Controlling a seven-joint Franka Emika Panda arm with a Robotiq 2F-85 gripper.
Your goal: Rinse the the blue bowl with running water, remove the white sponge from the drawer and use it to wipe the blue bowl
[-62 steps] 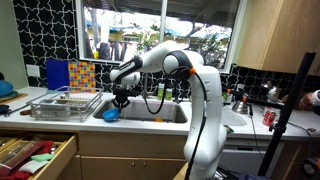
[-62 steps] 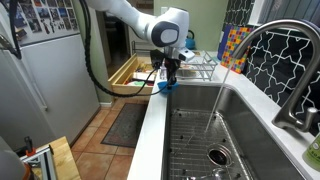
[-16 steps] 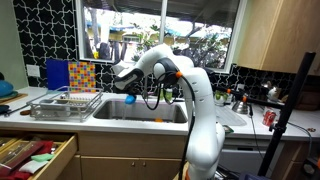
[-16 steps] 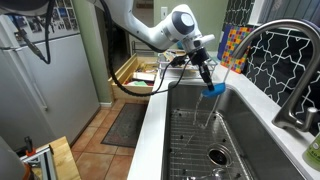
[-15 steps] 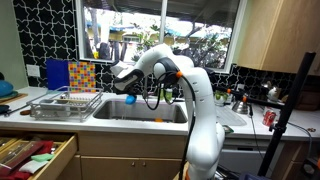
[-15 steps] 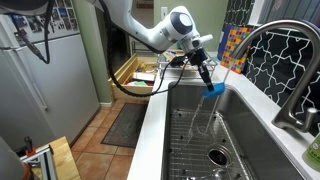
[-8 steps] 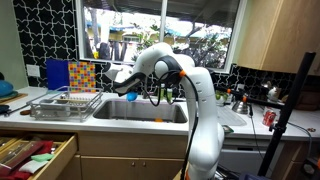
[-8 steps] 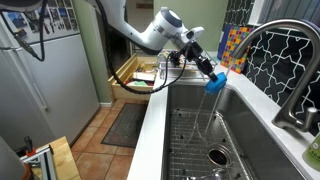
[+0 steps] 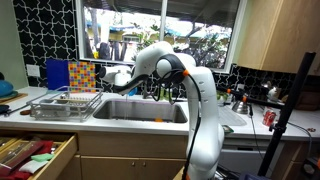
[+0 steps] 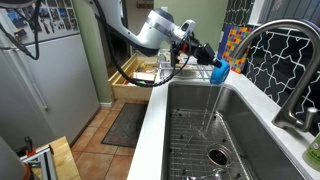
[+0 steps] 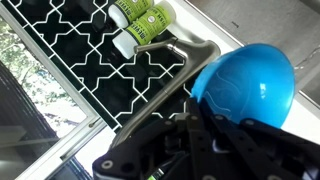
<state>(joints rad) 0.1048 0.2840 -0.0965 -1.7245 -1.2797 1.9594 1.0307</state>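
Kitchen. Black tile backsplash with white lattice pattern point(image 9: 30, 35) on the wall, seen close up in the wrist view too. Wide window point(image 9: 160, 30) behind the sink, with bright daylight and greenery outside. Light wooden upper cabinet point(image 9: 275, 35) off to one side. White countertop surface point(image 9: 140, 126) over tan wooden cabinet fronts point(image 9: 130, 155). Stainless steel sink basin point(image 10: 185, 125) with a wire grid at the bottom, and a curved metal faucet point(image 10: 250, 42). Terracotta tile floor point(image 10: 105, 150), dark floor mat point(image 10: 128, 122), grey refrigerator point(image 10: 50, 80).
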